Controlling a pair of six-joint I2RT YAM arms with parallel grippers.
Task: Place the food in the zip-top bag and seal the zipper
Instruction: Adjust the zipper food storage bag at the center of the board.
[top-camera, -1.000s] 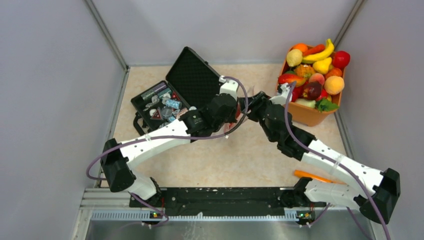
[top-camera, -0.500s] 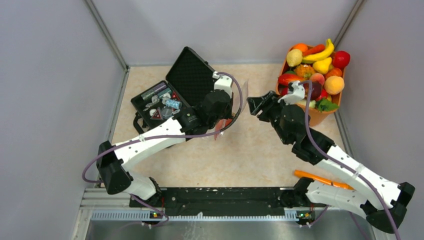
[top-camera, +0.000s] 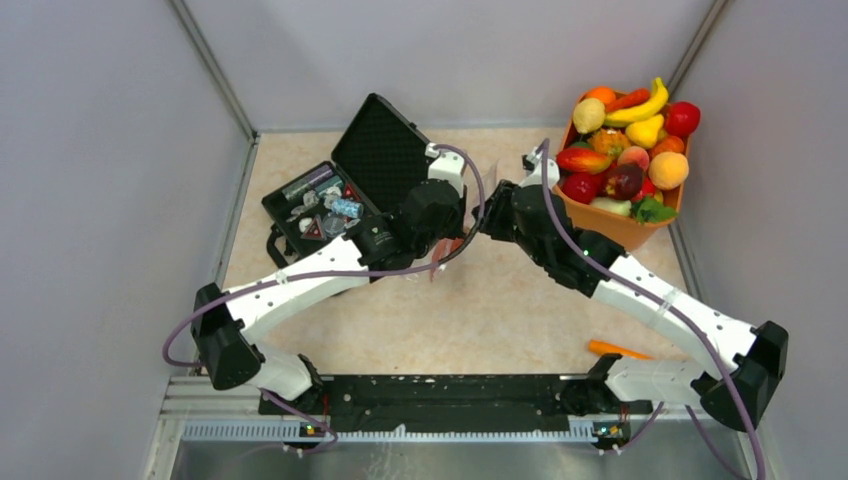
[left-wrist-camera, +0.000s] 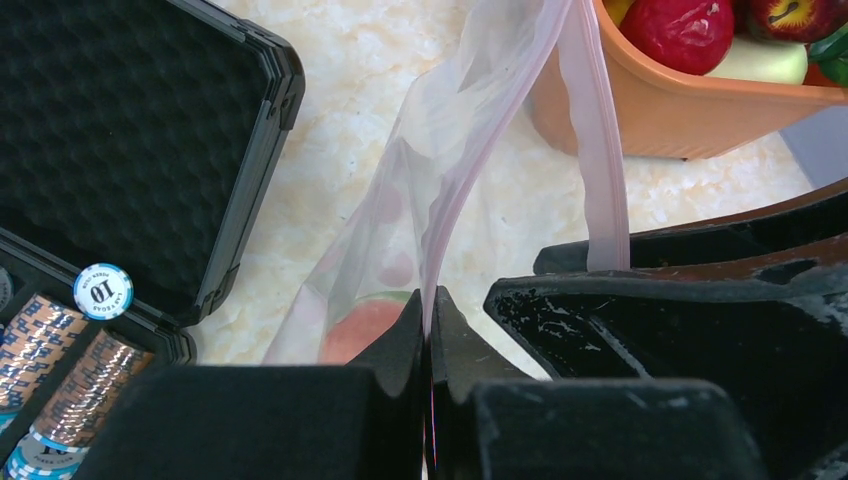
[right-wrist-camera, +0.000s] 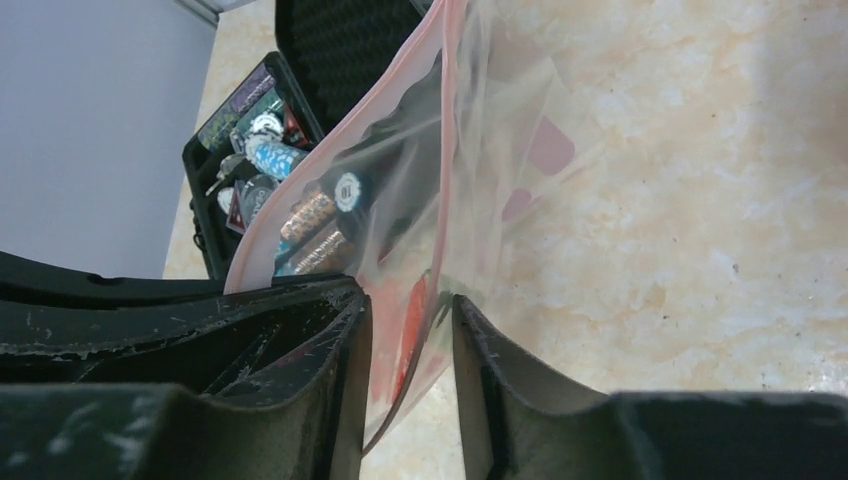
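Left arm (top-camera: 300, 285) hides most of the zip-top bag (top-camera: 445, 250); reddish piece (left-wrist-camera: 362, 325) inside, perhaps food, blurred

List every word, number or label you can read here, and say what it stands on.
"10": on the blue-and-white poker chip in the black case, left wrist view.
Markings on the other chips: too blurred to read.
Printed shapes on the zip-top bag: no lettering readable.
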